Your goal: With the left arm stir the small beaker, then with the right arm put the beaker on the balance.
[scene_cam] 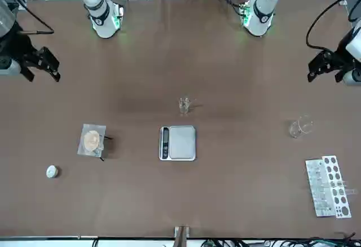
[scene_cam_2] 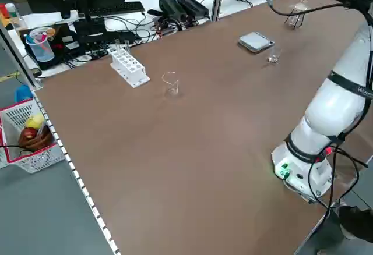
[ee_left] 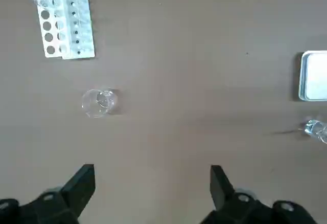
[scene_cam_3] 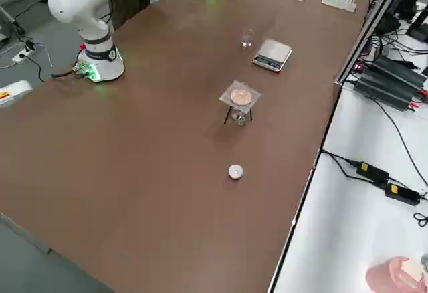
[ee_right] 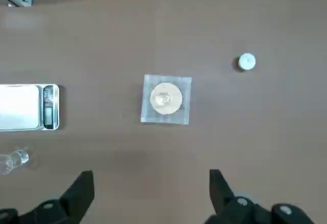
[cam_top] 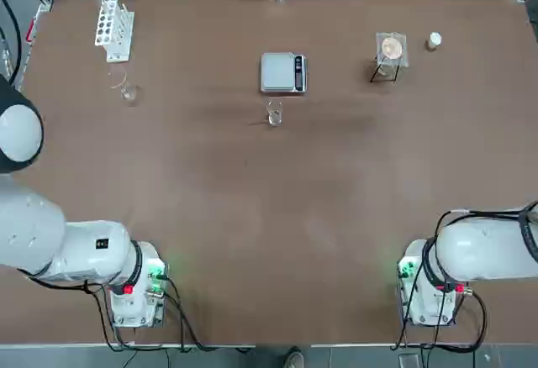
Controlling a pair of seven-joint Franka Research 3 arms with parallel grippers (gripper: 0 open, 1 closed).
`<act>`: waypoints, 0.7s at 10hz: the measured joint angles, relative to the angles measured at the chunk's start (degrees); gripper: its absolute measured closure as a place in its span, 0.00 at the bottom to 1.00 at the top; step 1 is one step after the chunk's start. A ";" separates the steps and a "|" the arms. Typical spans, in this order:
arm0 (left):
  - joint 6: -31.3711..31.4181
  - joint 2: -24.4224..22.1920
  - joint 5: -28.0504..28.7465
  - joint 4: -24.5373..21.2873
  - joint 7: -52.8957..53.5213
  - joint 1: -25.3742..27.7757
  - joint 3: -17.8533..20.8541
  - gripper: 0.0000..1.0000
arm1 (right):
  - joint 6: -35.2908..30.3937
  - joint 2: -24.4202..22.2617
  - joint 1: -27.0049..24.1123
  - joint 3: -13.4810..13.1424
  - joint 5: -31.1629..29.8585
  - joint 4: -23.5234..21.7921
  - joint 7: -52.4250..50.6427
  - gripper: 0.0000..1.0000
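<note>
Table (cam_top: 252,217) of brown board fills the top view from edge to edge, and its whole lower half lies bare between the two arm bases. At the upper left stands a white tube rack (cam_top: 113,25), with a larger glass cup (cam_top: 129,92) just below it. In the upper middle lies the balance (cam_top: 283,73), a flat grey scale with a steel plate and a dark strip of buttons on its right side. The small beaker (cam_top: 274,115) stands just below it, close but apart: a tiny clear glass cup, upright. To the upper right sits a small wire stand (cam_top: 389,55) bearing a square mesh with a tan disc, and a small round white cap (cam_top: 434,41) beside it.

The left gripper (ee_left: 152,175) hangs above the table with fingers spread wide, holding nothing; the right gripper (ee_right: 151,179) likewise, spread and empty. Nothing lies between either claw and the beaker.
</note>
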 joint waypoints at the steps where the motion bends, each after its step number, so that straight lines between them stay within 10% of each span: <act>1: -0.16 -0.01 0.00 0.00 0.00 0.01 -0.07 0.00 | 0.00 0.00 0.00 0.00 -0.38 0.00 0.00 0.00; 7: -2.06 1.92 -9.57 -0.60 -1.77 -0.03 -0.18 0.00 | 0.48 0.17 0.00 -0.03 -1.51 -0.31 0.01 0.00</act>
